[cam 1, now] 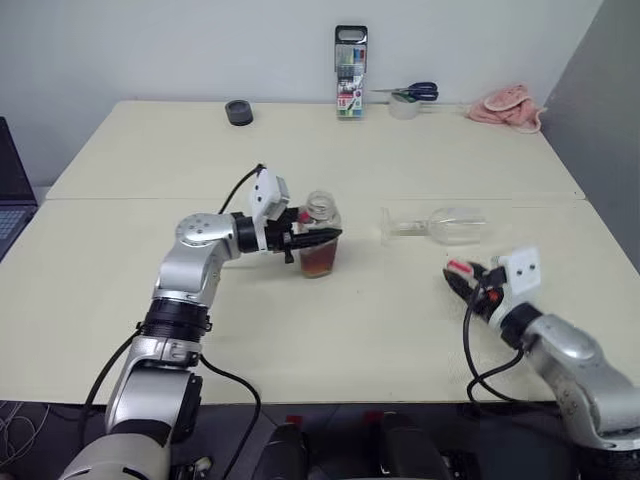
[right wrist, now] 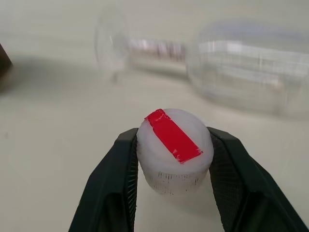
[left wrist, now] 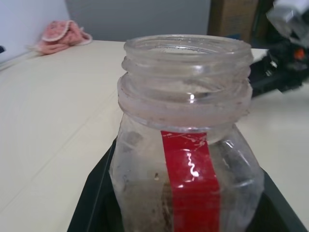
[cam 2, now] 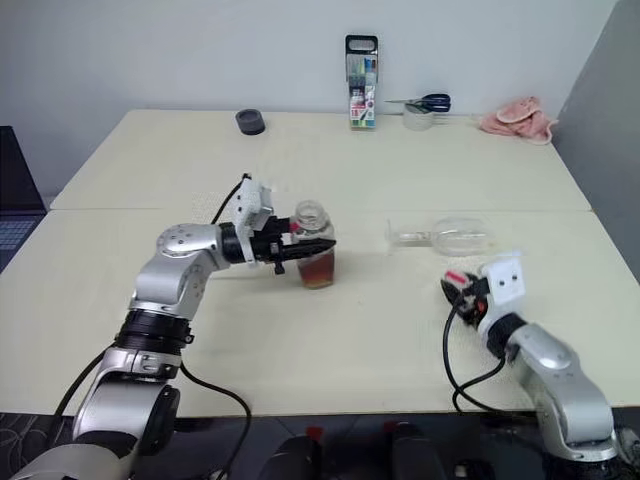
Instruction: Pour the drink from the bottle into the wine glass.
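The bottle [cam 1: 320, 210] stands upright mid-table with its mouth open, a red strip down its side [left wrist: 190, 169]. The reddish-brown drink [cam 1: 320, 263] fills its lower part. My left gripper [cam 1: 330, 238] reaches in level from the left and is shut on the bottle's body. To the right, the wine glass [cam 1: 452, 225] lies on its side on the table, foot toward the bottle [right wrist: 108, 43]. My right gripper [cam 1: 462, 276] hovers low in front of the glass, shut on the white cap [right wrist: 175, 145], which bears a red tape strip.
Along the table's far edge stand a marker case [cam 1: 351, 73], a cup with scissors [cam 1: 408, 98], a pink cloth [cam 1: 510, 107] and a small black round object [cam 1: 239, 112]. A laptop [cam 1: 10, 195] shows at the left border.
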